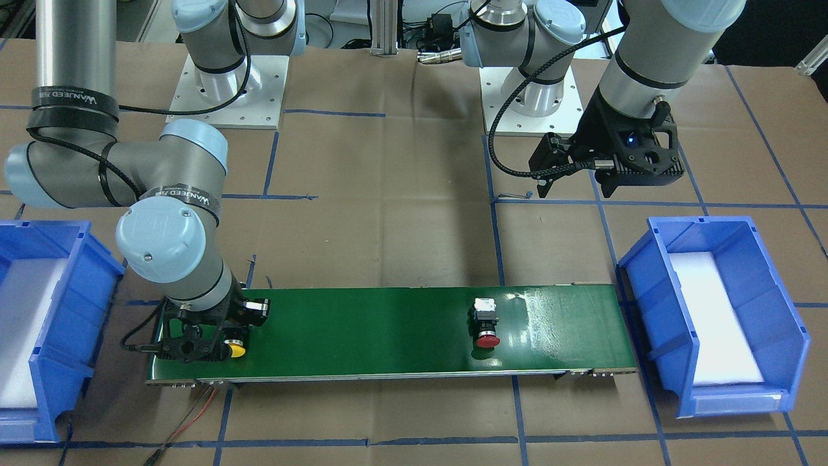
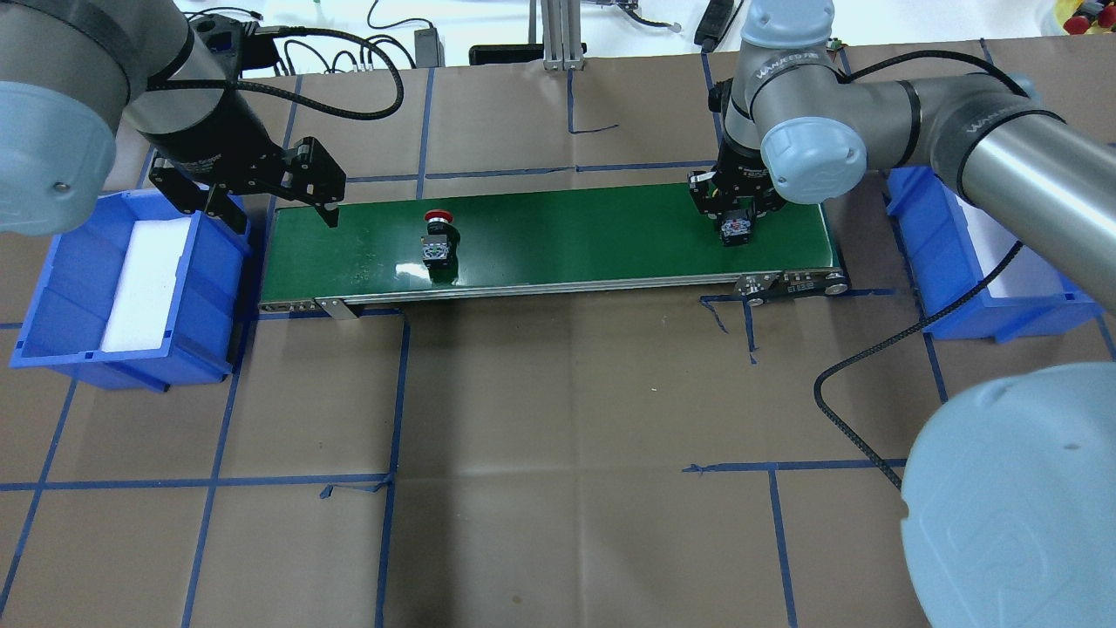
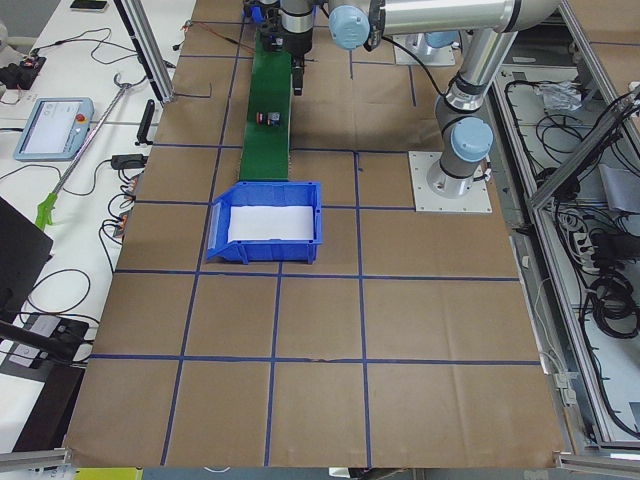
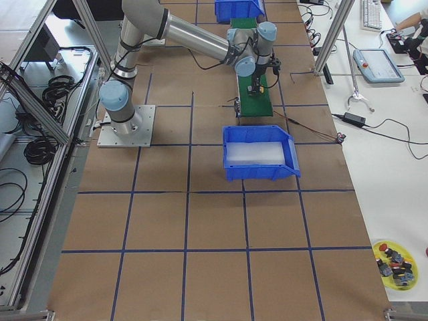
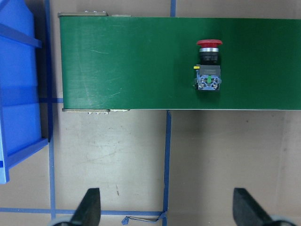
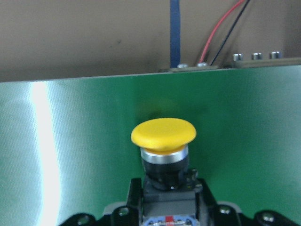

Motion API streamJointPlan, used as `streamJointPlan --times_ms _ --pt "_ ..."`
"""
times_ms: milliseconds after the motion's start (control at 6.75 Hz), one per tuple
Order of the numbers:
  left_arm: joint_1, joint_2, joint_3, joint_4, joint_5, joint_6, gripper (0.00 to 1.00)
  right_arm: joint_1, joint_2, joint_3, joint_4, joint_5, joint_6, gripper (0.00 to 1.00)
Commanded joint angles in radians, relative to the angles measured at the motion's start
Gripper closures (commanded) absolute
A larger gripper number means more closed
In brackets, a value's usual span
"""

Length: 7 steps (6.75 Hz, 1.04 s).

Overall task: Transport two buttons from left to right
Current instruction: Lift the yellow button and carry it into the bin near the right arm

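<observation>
The yellow button [image 6: 163,134] lies on the green conveyor belt [image 2: 567,231] at its right end, cap pointing away from the robot. My right gripper [image 2: 738,225] is down on the belt and shut on the yellow button's black body; its cap shows in the front view [image 1: 237,350]. The red button [image 2: 436,237] lies on the belt's left part, also seen in the left wrist view [image 5: 209,66] and the front view [image 1: 486,325]. My left gripper [image 2: 275,208] hovers open and empty over the paper on my side of the belt, apart from the red button.
A blue bin [image 2: 52,296] with white foam stands off the belt's left end. Another blue bin [image 2: 950,288] stands off the right end, partly behind my right arm. Brown paper with blue tape lines covers the table.
</observation>
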<state>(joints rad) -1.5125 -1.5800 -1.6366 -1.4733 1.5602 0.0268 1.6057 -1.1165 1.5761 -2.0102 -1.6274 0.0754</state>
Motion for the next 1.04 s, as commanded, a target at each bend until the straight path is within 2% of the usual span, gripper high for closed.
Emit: streamJointPlan --times_ms 0,444,889 --pt "0.0 0.0 0.001 0.001 0.0 -0.001 0.0 -0.076 -0.093 0.001 0.03 -0.029 -0.044 0.94" --pt "0.0 -0.002 0.003 -0.001 -0.002 0.001 0.0 -0.299 -0.204 -0.001 0.094 -0.026 -0.265 0.93" --pt "0.0 0.0 0.001 0.001 -0.002 0.001 0.0 -0.491 -0.22 0.033 0.096 -0.014 -0.498 0.93"
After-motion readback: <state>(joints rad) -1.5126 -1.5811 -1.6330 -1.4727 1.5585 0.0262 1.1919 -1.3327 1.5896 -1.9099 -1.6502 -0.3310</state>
